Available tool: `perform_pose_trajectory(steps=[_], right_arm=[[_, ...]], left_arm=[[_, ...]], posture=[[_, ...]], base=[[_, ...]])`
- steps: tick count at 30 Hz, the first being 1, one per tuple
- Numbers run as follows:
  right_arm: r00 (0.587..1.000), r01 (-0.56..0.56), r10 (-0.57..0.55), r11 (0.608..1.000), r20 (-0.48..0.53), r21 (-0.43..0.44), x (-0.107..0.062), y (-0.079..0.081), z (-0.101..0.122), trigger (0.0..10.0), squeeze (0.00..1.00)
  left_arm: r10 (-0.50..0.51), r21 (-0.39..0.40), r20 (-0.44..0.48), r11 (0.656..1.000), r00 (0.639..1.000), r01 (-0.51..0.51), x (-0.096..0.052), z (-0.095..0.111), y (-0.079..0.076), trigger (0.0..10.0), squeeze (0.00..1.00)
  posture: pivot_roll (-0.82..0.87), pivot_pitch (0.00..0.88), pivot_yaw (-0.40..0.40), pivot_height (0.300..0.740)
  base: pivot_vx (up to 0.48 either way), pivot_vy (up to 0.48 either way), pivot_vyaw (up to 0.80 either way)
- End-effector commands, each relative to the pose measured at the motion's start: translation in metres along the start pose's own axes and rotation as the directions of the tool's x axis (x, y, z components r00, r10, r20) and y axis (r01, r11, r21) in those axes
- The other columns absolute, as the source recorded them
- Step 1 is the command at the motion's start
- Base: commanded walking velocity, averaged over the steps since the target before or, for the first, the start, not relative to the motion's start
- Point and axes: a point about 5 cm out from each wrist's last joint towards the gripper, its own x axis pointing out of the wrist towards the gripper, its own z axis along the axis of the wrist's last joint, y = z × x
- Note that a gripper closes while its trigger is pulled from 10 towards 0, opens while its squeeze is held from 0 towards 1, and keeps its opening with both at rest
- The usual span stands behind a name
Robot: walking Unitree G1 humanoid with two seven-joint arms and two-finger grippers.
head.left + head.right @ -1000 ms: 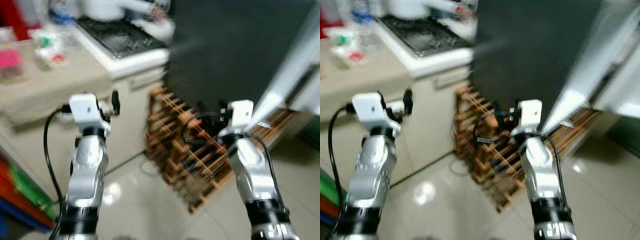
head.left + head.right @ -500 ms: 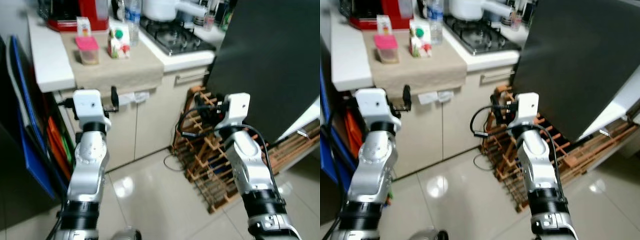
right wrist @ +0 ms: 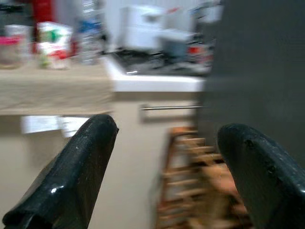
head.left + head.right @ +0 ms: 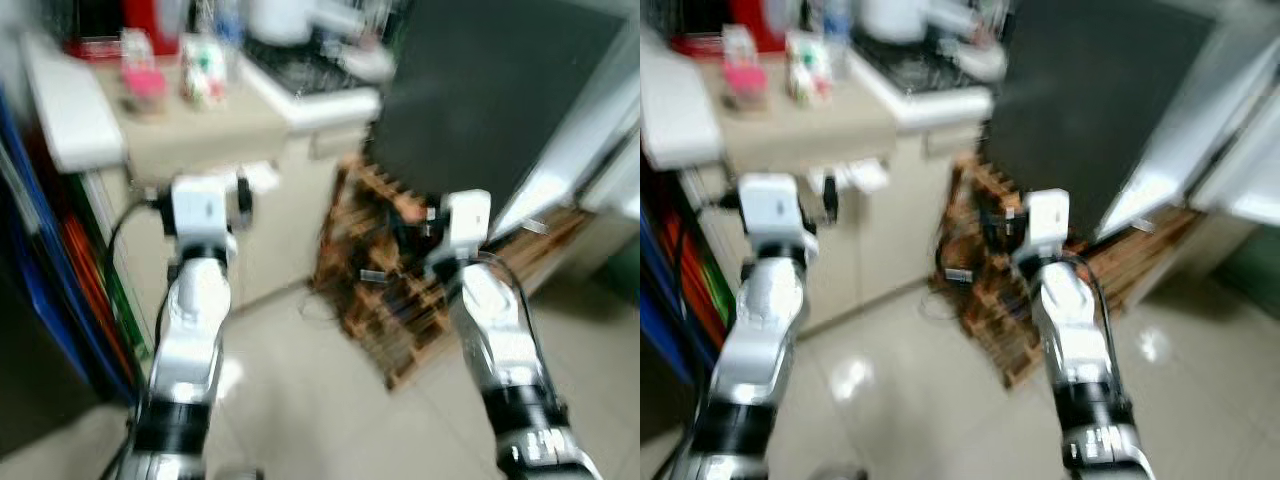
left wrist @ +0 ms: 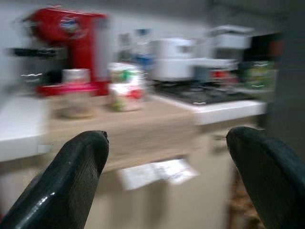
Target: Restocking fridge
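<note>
Black fingers of both the left gripper (image 5: 167, 157) and right gripper (image 3: 167, 157) are gaping wide, empty; the white drink carton (image 4: 202, 78) is sitting upper left, nearer the left one.

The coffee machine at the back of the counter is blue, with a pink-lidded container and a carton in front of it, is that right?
Not quite: the coffee machine is red, not blue, as the left wrist view shows. The rest holds: it stands at the back of the counter, with the pink-lidded container and the carton in front of it.
</note>
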Motion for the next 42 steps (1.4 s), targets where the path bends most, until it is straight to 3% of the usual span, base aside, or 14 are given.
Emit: perform_pose_trajectory(steps=[1, 4, 6, 11, 23, 31, 34, 42], right_arm=[[1.000, 0.014, -0.014, 1.000, -0.007, -0.006, -0.0018, -0.0056, -0.0012, 10.0, 0.00], [1.000, 0.012, -0.012, 1.000, -0.008, -0.006, -0.0015, -0.0056, -0.0013, 10.0, 0.00], [1.000, 0.012, -0.012, 1.000, -0.009, -0.007, -0.0010, -0.0057, -0.0015, 10.0, 0.00], [1.000, 0.008, -0.009, 1.000, -0.008, -0.008, 0.0001, -0.0049, -0.0017, 10.0, 0.00], [0.999, 0.029, -0.028, 0.999, -0.043, 0.018, 0.0028, -0.0042, -0.0063, 10.0, 0.00], [1.000, 0.017, -0.017, 1.000, -0.021, 0.008, 0.0024, -0.0029, -0.0031, 10.0, 0.00], [1.000, 0.011, -0.010, 1.000, -0.024, 0.006, 0.0030, -0.0013, -0.0039, 10.0, 0.00], [1.000, 0.002, -0.002, 1.000, -0.031, 0.012, 0.0037, 0.0001, -0.0053, 10.0, 0.00]], left_arm=[[-0.007, -0.017, -0.014, 1.000, 1.000, 0.006, -0.0007, -0.0018, -0.0040, 10.0, 0.00], [-0.012, -0.043, -0.012, 0.999, 1.000, 0.011, -0.0009, -0.0019, -0.0051, 10.0, 0.00], [-0.015, -0.109, -0.011, 0.994, 1.000, 0.014, -0.0013, -0.0021, -0.0049, 10.0, 0.00], [-0.005, -0.077, -0.023, 0.997, 1.000, 0.003, -0.0002, -0.0037, -0.0037, 10.0, 0.00], [0.005, -0.085, -0.033, 0.996, 0.999, -0.008, 0.0001, -0.0059, -0.0035, 10.0, 0.00], [0.007, -0.080, -0.049, 0.997, 0.999, -0.011, 0.0003, -0.0087, -0.0040, 10.0, 0.00], [0.019, -0.003, -0.039, 1.000, 0.999, -0.019, 0.0003, -0.0077, -0.0042, 10.0, 0.00], [0.039, 0.011, -0.038, 0.999, 0.999, -0.038, 0.0004, -0.0074, -0.0026, 10.0, 0.00]], posture=[[0.01, 0.000, -0.088, 0.740], [0.01, 0.000, -0.090, 0.740], [0.01, 0.000, -0.090, 0.740], [0.02, 0.000, -0.091, 0.740], [0.02, 0.000, -0.095, 0.740], [0.02, 0.000, -0.095, 0.740], [0.02, 0.000, -0.093, 0.740], [0.02, 0.000, -0.093, 0.740]], base=[[0.000, -0.480, 0.00], [0.000, -0.477, 0.00], [0.000, 0.000, 0.00], [0.000, 0.000, 0.00], [0.000, 0.000, 0.00], [0.000, 0.000, 0.54], [0.000, 0.000, 0.50], [0.000, -0.240, 0.50]])
